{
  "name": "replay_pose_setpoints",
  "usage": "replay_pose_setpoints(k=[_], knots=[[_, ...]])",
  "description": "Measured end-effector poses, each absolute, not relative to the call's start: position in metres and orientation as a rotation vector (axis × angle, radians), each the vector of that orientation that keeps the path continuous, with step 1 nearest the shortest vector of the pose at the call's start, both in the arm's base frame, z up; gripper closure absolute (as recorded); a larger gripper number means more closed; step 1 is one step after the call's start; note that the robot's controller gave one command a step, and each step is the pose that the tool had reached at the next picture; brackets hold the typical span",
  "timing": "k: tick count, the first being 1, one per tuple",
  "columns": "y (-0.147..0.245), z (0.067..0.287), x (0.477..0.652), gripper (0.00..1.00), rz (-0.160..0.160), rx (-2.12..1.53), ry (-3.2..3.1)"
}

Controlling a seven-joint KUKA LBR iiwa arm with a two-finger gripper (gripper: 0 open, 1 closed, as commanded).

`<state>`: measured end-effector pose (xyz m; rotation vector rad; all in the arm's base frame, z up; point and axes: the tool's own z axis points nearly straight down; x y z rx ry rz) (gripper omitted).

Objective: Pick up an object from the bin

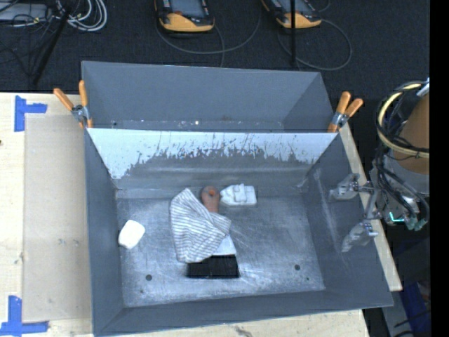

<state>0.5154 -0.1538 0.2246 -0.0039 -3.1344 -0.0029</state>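
Arm: reaches in from the right side of the camera view; its body stands outside the bin's right rim, with cables looped around it
Gripper: the gripper sits over the right sloping wall of the bin, close to the rim and well apart from all the loose things
Pincer state: wide; the two metal fingers stand well apart, one nearer the back of the bin and one nearer the front, with bare grey wall showing between them
Candidate things: four loose things lie on the bin floor, from the middle to the left (none of them is under the gripper)
Striped cloth: a crumpled grey-and-white striped cloth lies at the middle of the floor
Brush: a brush lies partly under the cloth, its black bristles showing just in front of the cloth's lower corner
White lump: a small white blocky lump lies behind the cloth, toward the back wall; of all the things it is the nearest to the gripper
Brush handle: the brownish round end of the brush's handle lies between the white lump and the top of the cloth, touching both
White piece: a small white rounded piece lies alone on the left part of the floor, apart from the cloth
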Motion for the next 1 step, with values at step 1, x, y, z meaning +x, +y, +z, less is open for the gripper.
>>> replay_pose_setpoints(k=[1], knots=[[-0.1526,0.2274,0.5171,1.0,-0.001,0.005,-3.141]])
